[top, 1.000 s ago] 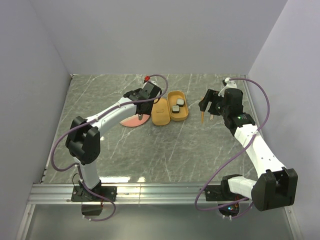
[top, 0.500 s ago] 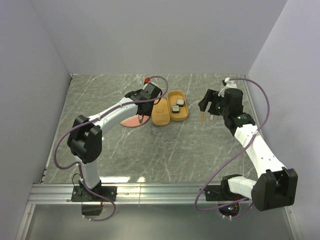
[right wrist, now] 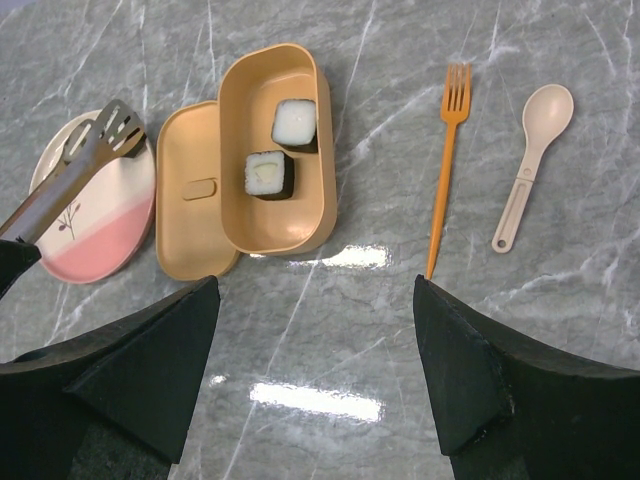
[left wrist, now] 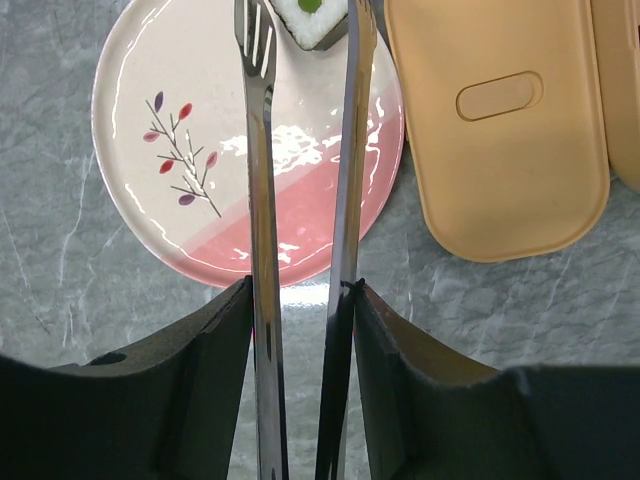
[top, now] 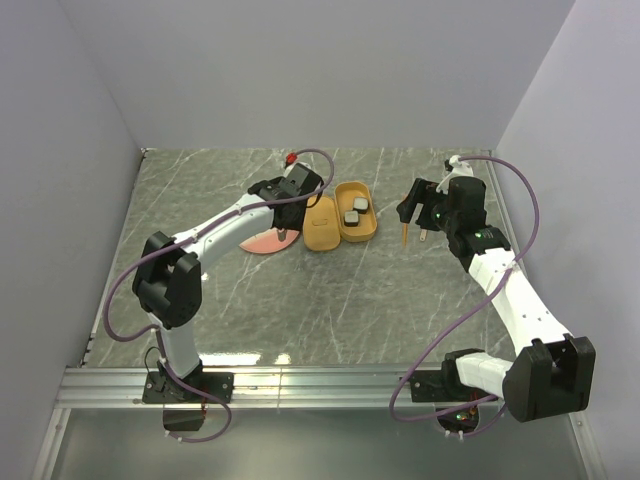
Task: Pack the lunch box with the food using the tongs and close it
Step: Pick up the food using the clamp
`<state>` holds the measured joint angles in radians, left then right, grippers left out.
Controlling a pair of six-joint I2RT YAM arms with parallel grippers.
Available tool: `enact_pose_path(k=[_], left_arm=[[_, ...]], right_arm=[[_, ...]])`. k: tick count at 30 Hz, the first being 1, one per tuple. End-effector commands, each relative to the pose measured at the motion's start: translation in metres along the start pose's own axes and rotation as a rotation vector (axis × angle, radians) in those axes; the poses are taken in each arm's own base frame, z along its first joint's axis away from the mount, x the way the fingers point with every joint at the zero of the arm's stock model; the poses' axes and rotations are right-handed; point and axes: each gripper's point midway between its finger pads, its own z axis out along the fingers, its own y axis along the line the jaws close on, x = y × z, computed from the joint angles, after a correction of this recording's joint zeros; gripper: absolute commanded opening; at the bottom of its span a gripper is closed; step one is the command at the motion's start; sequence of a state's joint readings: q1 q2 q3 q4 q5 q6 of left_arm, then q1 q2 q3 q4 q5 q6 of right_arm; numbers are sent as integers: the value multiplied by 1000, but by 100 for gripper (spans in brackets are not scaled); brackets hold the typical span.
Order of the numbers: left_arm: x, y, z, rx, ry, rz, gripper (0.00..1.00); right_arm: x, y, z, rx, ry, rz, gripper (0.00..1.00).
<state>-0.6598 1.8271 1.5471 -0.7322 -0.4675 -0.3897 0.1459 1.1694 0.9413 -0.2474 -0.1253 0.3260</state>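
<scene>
The left gripper (left wrist: 302, 300) is clamped on the long slim grey metal tongs (left wrist: 262, 200), its dark fingers (left wrist: 190, 370) pressing the two thin arms from either side at the bottom of the wrist view. The arms run up the frame, slightly apart. Their slotted tips reach the top edge and flank one small sushi cube (left wrist: 312, 18), dark outside with a pale centre and a green spot. Whether the tips actually pinch it cannot be told. That cube sits on the round cream-and-pink plate (left wrist: 180, 120), painted with a leafy sprig, which fills the upper left of this view.

To the right of the plate lies the flat oval orange-tan lid (left wrist: 500, 130), just beside it on the grey marble-patterned table (left wrist: 60, 300).

In the right wrist view the small oval orange-tan lunch box (right wrist: 300, 225) stands open at upper centre, touching the lid along its left side. It holds two more cubes — one with a white centre (right wrist: 294, 123), one yellowish (right wrist: 267, 172).

The right gripper (right wrist: 315, 290) is spread wide and holds nothing. Its view shows a slim orange plastic fork (right wrist: 445, 160) and a beige plastic spoon (right wrist: 530, 170) lying near each other at upper right, well apart from the box.
</scene>
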Motion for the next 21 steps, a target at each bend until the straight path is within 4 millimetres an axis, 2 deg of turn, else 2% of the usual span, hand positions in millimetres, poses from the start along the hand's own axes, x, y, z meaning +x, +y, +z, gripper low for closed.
enact_pose_path(k=[1,21], left_arm=[[-25,1,-25,32,-71,-70,49],[-24,-11,-4,50,-62,-52,49]], right_arm=[[-11,4,0,-16,-32,6,85],[-10,3,-2,-10,-34,3,85]])
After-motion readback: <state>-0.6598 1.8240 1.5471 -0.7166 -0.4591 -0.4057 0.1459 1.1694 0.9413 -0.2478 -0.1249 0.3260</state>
